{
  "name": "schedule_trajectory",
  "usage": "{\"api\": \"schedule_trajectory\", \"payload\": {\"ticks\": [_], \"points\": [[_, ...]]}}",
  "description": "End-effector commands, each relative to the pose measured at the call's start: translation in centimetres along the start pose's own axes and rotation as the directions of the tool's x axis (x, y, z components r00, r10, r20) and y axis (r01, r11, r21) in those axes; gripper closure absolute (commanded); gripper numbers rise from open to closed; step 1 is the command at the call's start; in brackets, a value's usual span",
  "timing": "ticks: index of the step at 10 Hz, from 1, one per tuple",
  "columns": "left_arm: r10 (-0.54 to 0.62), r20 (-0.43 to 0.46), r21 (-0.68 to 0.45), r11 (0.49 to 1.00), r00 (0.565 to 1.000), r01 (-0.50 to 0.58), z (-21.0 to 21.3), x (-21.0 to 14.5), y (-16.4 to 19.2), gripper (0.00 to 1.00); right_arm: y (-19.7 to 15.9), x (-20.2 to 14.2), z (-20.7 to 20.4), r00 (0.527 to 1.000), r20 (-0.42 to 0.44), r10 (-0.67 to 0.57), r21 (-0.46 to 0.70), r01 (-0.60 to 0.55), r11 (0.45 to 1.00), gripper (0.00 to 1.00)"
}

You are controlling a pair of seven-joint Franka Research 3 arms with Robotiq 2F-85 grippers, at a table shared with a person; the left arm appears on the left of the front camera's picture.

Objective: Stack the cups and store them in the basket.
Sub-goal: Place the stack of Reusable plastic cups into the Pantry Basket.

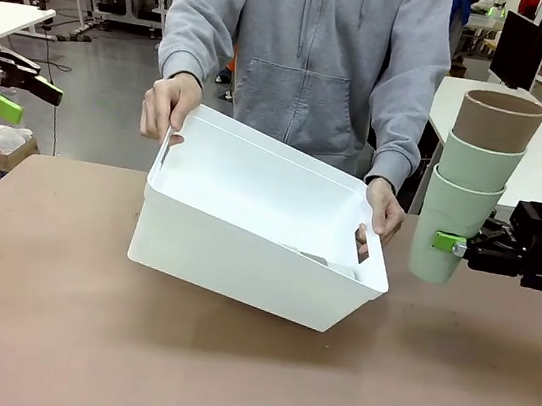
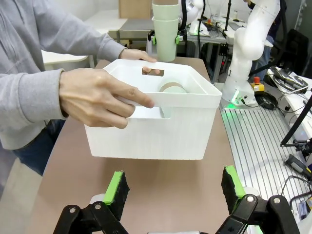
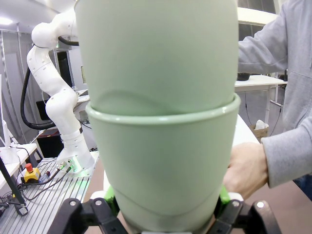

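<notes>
Right gripper (image 1: 450,244): clenched on cup stack (image 1: 471,181), right of frame. Left gripper (image 1: 26,95): released, upper left. Basket (image 1: 243,260), centre, tilted in person's hands: lower stack in slowly.

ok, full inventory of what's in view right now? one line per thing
stack of cups: three nested, brown on top of two pale green, held upright off the table at the robot's right, beside the basket
basket: one, white, tilted and lifted over the middle of the table, held by the person at both short sides
cups in the basket: at least one, brownish rim, lying inside near the far handle; count unclear
table: one, brown top
person's hands: two, grey sleeves, gripping the basket rim
left gripper: open, empty, at the robot's left facing the basket
right gripper: shut on the lowest green cup of the stack
</notes>
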State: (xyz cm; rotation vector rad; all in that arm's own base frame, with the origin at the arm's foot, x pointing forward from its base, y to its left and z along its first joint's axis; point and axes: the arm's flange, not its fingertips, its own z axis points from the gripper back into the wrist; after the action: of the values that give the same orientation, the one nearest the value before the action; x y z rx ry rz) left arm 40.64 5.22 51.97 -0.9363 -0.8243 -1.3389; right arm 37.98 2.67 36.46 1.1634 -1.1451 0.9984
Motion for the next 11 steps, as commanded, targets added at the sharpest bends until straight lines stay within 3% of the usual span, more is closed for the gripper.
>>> {"api": "schedule_trajectory", "payload": {"ticks": [1, 3, 5, 8, 11], "points": [[0.011, -0.014, -0.003, 1.0, 1.0, -0.011, 0.2, 0.3, 0.0, 0.0, 0.0, 0.0, 0.0, 1.0, 0.0, 0.0, 0.0, 0.0, 1.0, 0.16], [0.011, -0.014, -0.003, 1.0, 1.0, -0.011, 0.2, 0.3, 0.0, 0.0, 1.3, 3.0, -1.1, 1.0, -0.003, -0.03, -0.059, 0.029, 0.998, 0.16], [0.011, -0.014, -0.003, 1.0, 1.0, -0.011, 0.2, 0.3, 0.0, 0.0, 3.0, 6.8, -2.4, 0.997, -0.058, -0.042, -0.14, 0.033, 0.99, 0.16], [0.011, -0.014, -0.003, 1.0, 1.0, -0.011, 0.2, 0.3, 0.0, 0.0, 5.2, 12.6, -6.3, 0.98, -0.191, -0.051, -0.225, 0.007, 0.974, 0.16], [0.011, -0.014, -0.003, 1.0, 1.0, -0.011, 0.2, 0.3, 0.0, 0.0, 4.7, 15.5, -12.9, 0.931, -0.364, -0.03, -0.283, -0.08, 0.956, 0.16]]}}
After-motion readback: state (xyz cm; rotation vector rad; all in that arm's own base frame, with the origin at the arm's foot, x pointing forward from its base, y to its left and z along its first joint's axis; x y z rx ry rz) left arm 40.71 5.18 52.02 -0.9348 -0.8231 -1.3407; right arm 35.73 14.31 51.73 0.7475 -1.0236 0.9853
